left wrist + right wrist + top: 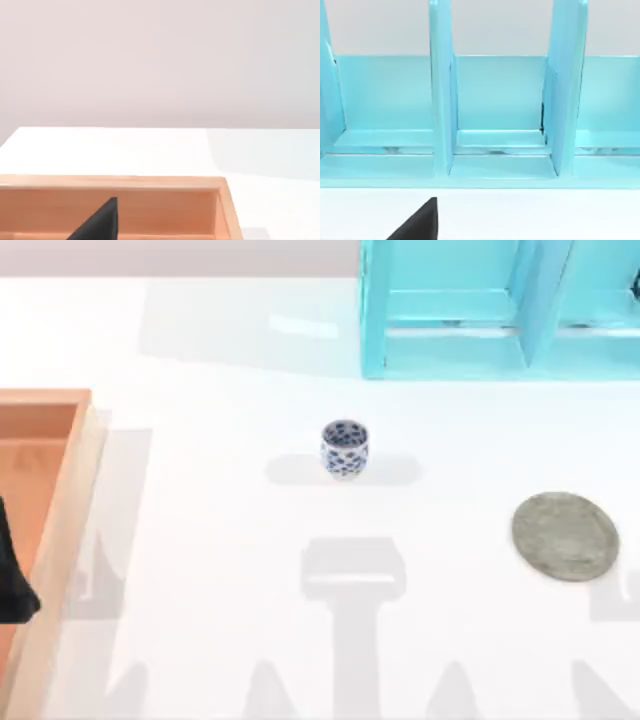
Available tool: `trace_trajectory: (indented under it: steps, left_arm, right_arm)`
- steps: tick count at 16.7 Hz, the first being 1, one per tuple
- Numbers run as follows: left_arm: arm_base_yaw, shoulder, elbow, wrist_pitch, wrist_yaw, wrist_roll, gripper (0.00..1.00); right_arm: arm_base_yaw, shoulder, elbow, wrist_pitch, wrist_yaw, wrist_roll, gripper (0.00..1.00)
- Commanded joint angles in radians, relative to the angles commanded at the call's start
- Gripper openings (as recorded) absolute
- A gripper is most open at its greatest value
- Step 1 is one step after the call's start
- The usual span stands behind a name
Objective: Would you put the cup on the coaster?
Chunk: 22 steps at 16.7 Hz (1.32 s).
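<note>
Cup [345,448] stands upright near the middle of the worktop [220,540], well apart from the coaster [565,536], which lies flat to its right, toward the worktop's right edge. Nothing holds the cup, so I judge the task is not yet begun. A wooden tray [62,510] is far to the cup's left, a blue rack [450,350] behind it. For both claws I cannot tell spread or pressed together.
</note>
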Motion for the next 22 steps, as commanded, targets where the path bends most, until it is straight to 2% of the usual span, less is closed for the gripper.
trace_trajectory:
  steps: [5,9,13,22]
  left_arm:
    - [0.0,0.0,0.0,0.0,0.0,0.0,1.0]
    - [0.0,0.0,0.0,0.0,0.0,0.0,1.0]
    - [0.0,0.0,0.0,0.0,0.0,0.0,1.0]
    - [0.0,0.0,0.0,0.0,0.0,0.0,1.0]
  right_arm:
    - [0.02,0.054,0.054,-0.036,-0.014,-0.035,1.0]
    - [0.092,0.279,0.274,-0.172,-0.068,-0.162,1.0]
    - [0.191,0.665,0.62,-0.378,-0.144,-0.34,1.0]
    - [0.384,1.721,1.56,-0.943,-0.295,-0.759,1.0]
